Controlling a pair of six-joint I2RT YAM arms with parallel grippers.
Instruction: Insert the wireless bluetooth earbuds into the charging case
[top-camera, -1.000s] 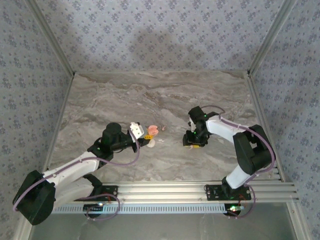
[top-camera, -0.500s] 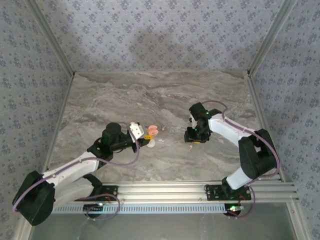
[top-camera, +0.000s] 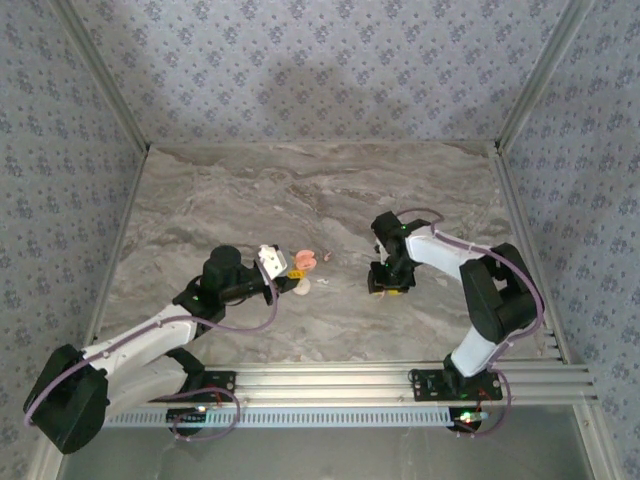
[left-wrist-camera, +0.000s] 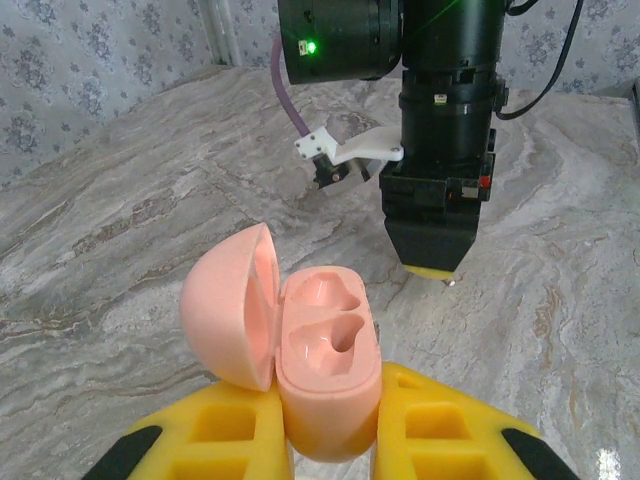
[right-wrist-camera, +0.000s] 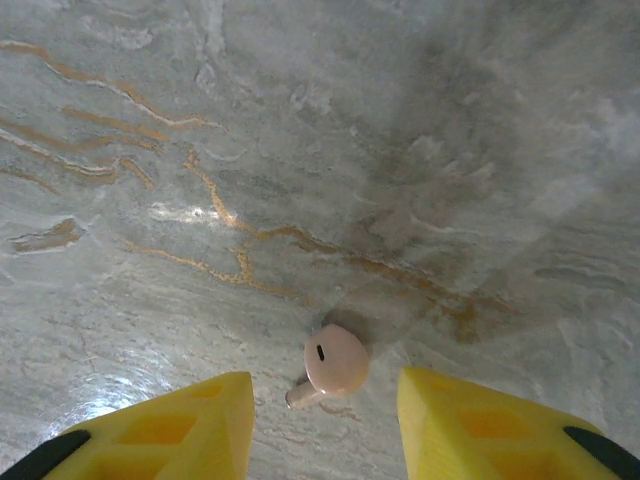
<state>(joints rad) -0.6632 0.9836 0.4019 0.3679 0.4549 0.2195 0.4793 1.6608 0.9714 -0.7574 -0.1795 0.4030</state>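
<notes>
Straddling 1 earbud (right-wrist-camera: 335, 362), the right end effector (right-wrist-camera: 322, 398) hangs spread.

Counting now — one charging case (left-wrist-camera: 327, 372), with two wells (left-wrist-camera: 325, 293) in it. One earbud (right-wrist-camera: 335, 362) I can make out for certain, plus my left gripper (left-wrist-camera: 330, 432) and right gripper (right-wrist-camera: 327, 420) — that's two.

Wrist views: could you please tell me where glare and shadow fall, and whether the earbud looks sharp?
Right wrist view: the earbud is sharp, a broad shadow darkens the marble table at upper right, and glare patches lie on the left. Left wrist view: a soft sheen sits in the charging case wells.
</notes>
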